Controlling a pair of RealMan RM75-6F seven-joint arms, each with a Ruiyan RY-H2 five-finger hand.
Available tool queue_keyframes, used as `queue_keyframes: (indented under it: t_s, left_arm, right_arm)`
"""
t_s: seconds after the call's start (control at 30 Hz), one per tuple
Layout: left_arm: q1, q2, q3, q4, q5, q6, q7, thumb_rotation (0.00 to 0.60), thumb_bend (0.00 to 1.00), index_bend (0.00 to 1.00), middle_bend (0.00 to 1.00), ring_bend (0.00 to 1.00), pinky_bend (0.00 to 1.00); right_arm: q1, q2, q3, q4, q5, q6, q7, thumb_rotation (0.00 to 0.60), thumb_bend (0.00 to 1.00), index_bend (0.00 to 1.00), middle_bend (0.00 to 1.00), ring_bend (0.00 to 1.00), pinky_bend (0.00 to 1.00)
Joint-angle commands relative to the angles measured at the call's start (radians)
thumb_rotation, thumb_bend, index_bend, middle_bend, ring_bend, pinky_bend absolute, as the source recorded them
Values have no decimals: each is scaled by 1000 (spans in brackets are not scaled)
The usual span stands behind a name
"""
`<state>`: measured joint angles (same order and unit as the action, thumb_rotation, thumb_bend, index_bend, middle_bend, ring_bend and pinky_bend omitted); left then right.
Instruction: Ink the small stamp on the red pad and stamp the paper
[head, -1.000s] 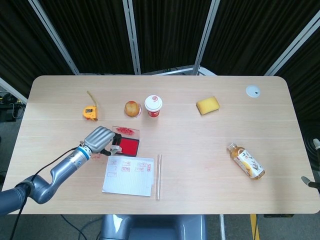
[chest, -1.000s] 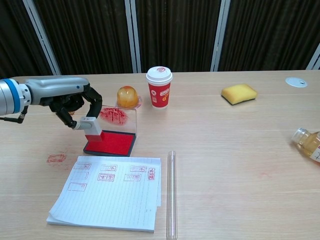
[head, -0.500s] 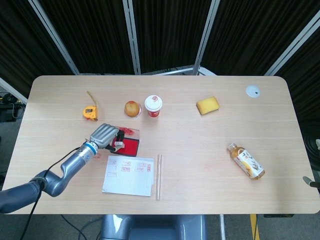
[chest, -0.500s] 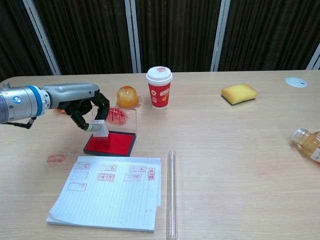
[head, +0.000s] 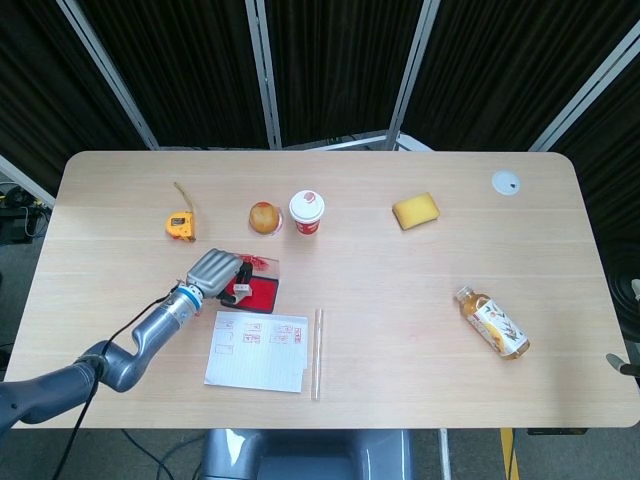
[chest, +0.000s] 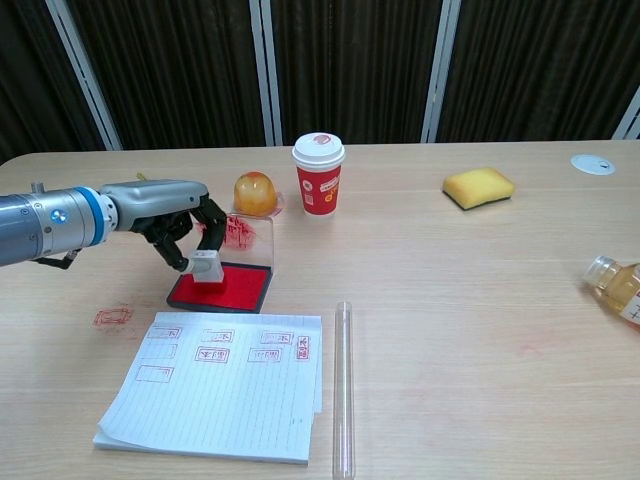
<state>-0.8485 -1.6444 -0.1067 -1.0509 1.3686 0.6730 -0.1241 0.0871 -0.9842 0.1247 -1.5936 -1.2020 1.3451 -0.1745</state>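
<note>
Left hand (chest: 175, 215) gripped the small stamp (chest: 207, 268) between its fingertips and had it down on the red pad (chest: 222, 288), the stamp's base touching the inked surface near the pad's left end. Nearest the camera, the paper (chest: 215, 385) lay flat on the table (chest: 470, 330), already carrying several red marks along its top edge, with a clear tube (chest: 343, 390) lying just beside its right edge. Behind the pad stood its clear lid (chest: 243, 238), smeared red. Further back sat an orange fruit (chest: 255, 192) and a red paper cup (chest: 318, 174), side by side, then a yellow sponge (chest: 478, 187) off to the right. A bottle (head: 492, 323) lay on its side well apart, and a tape measure (head: 181, 225) sat at the far left. Right hand's fingertips just showed at the right edge.
</note>
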Motion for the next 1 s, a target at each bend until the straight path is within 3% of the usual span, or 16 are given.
queue_keyframes:
  t_s: [0.03, 0.67, 1.0]
  left_arm:
    - [-1, -10, 3, 12, -7, -4, 2, 600, 360, 590, 553, 809, 875]
    - [-1, -39, 14, 64, -16, -4, -6, 600, 361, 593, 554, 808, 874]
    - [1, 23, 1, -28, -10, 25, -11, 600, 361, 601, 558, 808, 874]
  right_arm:
    - [0, 0, 0, 1, 0, -1, 1, 600, 0, 0, 0, 0, 0]
    - [0, 1, 1, 7, 5, -2, 8, 600, 0, 0, 0, 0, 0]
    - [-1, 1, 0, 6, 5, -3, 10, 600, 0, 0, 0, 0, 0]
